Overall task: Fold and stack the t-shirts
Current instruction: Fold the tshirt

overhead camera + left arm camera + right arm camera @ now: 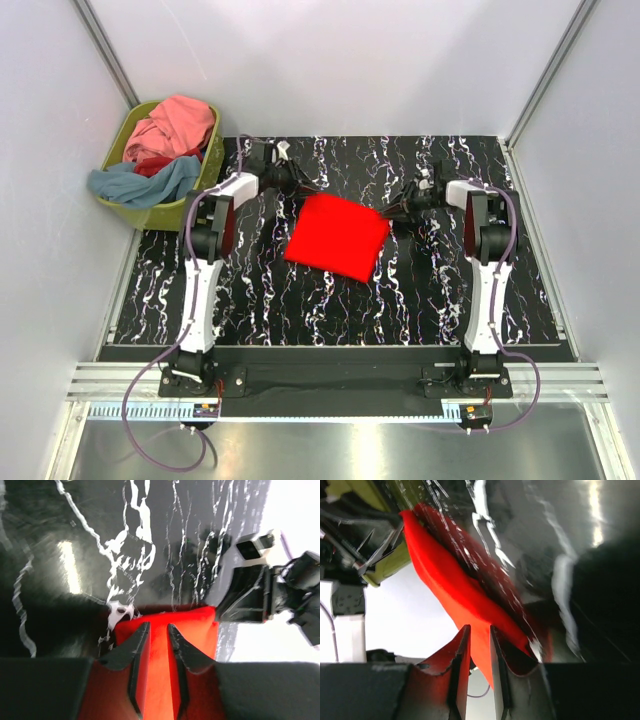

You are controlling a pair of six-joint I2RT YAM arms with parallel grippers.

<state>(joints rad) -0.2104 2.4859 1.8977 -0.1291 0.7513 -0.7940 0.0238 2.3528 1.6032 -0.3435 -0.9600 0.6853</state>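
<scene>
Pinching the red shirt (336, 237) by its upper corners, my left fingers (140, 650) and right fingers (460, 655) are almost closed on cloth; I expect it light and limp.

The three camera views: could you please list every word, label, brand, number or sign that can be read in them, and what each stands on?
No text can be read in any view.
The red t-shirt is plain, no print showing.
The olive-green basket and the clothes in it show no label.
The white streaks on the black table are a marble pattern, not writing.
</scene>
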